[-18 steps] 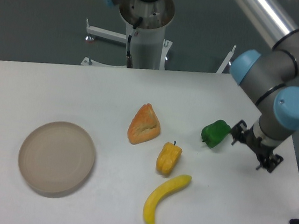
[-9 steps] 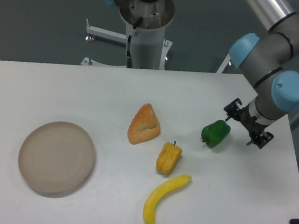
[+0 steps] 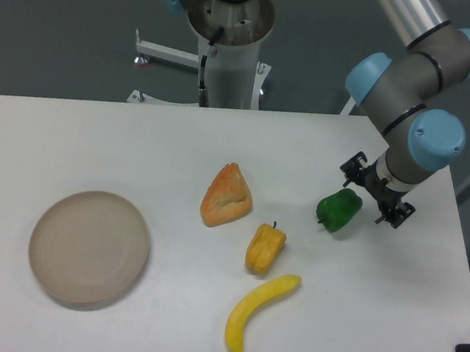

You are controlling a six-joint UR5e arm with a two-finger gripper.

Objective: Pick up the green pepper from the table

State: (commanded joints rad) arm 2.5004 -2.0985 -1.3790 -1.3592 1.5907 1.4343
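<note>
The green pepper (image 3: 338, 211) is small, glossy and dark green and lies on the white table (image 3: 222, 141), right of centre. My gripper (image 3: 372, 192) hangs just above and to the right of the pepper, close to its upper right edge. Its two black fingers stand apart, so it looks open and holds nothing. The blue-and-grey wrist joints rise behind it toward the upper right.
A yellow-orange pepper (image 3: 265, 248) and a yellow banana (image 3: 257, 316) lie left of and below the green pepper. An orange wedge-shaped piece (image 3: 227, 195) sits at the centre. A beige plate (image 3: 88, 248) is at the left. The arm's base column (image 3: 231, 48) stands behind the table.
My gripper has moved left and down, from the table's right side to just beside the green pepper. The pepper and the other objects have not moved.
</note>
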